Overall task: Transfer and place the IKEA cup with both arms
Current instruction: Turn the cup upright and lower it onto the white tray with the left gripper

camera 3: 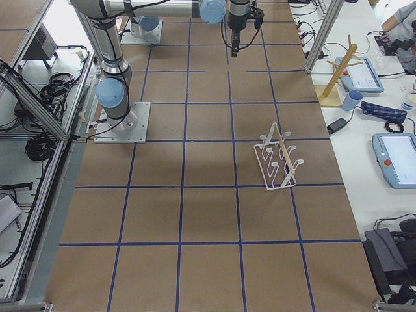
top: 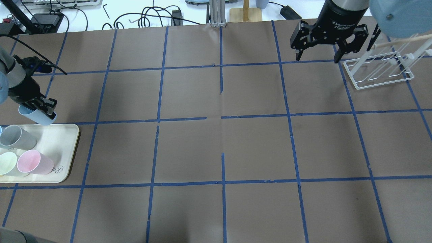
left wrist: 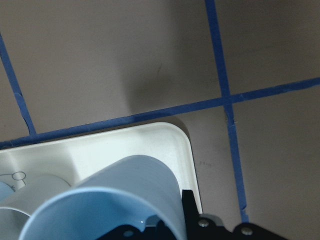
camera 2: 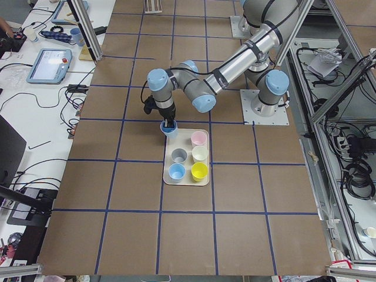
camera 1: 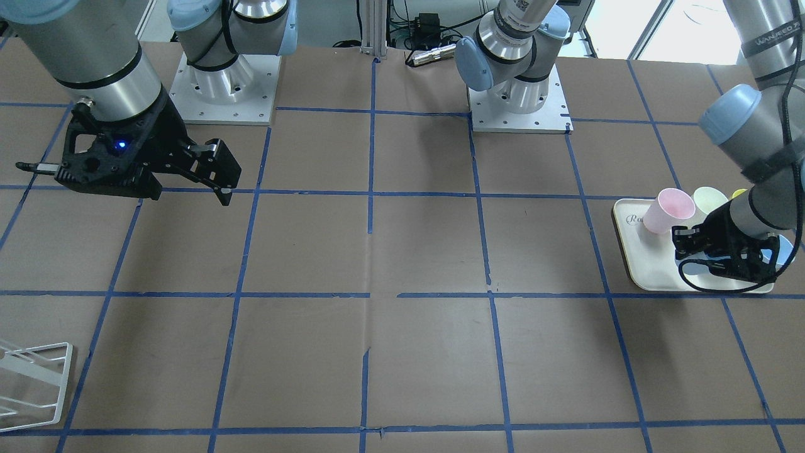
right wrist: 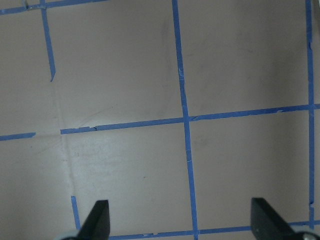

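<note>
On the tray [top: 69, 148], at the left end of the surface [top: 219, 148], stand a grey cup [top: 15, 136], a pale cream cup [top: 7, 163] and a pink cup [top: 33, 162]. The exterior left view adds a second blue cup [camera 2: 177, 171] and a yellow cup [camera 2: 199, 171] there. At the tray's edge farthest from the robot, the left claw [top: 43, 108] is clamped on the rim of the IKEA cup [top: 33, 117]. The cup seems to hang just above that edge, though the pictures do not settle whether it is fully clear of the tray. Its mouth faces up toward the wrist and its long axis runs roughly in line with the claw, base downward and free. Far to the right of the tray, well apart from it, the right claw [top: 317, 59] hovers with its fingers spread and nothing between them. The white wire rack [top: 378, 72] stands just beyond it, farther from the tray again. So the cup lies wholly on the left arm's side, while the right arm is nearer the rack. I judge that the hand-over depends on bringing the cup's free lower body across toward the right claw's gap.
</note>
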